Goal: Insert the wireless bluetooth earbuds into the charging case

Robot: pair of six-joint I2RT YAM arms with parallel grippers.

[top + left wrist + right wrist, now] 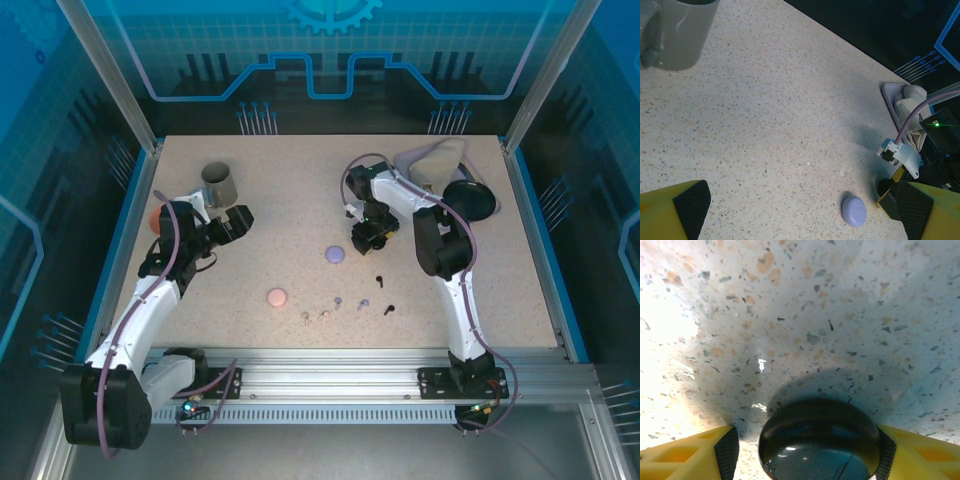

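Reaching around the black case [820, 440] with the right gripper [807, 455]: one yellow side each way, close up against the shell on the right, a thin gap showing on the left. So fairly wide, and not squeezing yet. Probably set there to hold the case steady or lift it, since shut and with no buds inside.

Hanging the left gripper [801, 206] high over the bare table [765, 125], spread as wide as can be, holding nothing. Likely kept out of the way for now.

Lying loose near the front edge of the table: the earbuds [339, 300], in a little scatter. Nearest the black case, the black pair [379, 277]. Lower down, the purple and pinkish ones.

Sitting close by: a lavender case [334, 254] and a pink case [277, 297], both apart from the buds. Standing far back by the left arm: a grey mug [218, 182], likely not needed.
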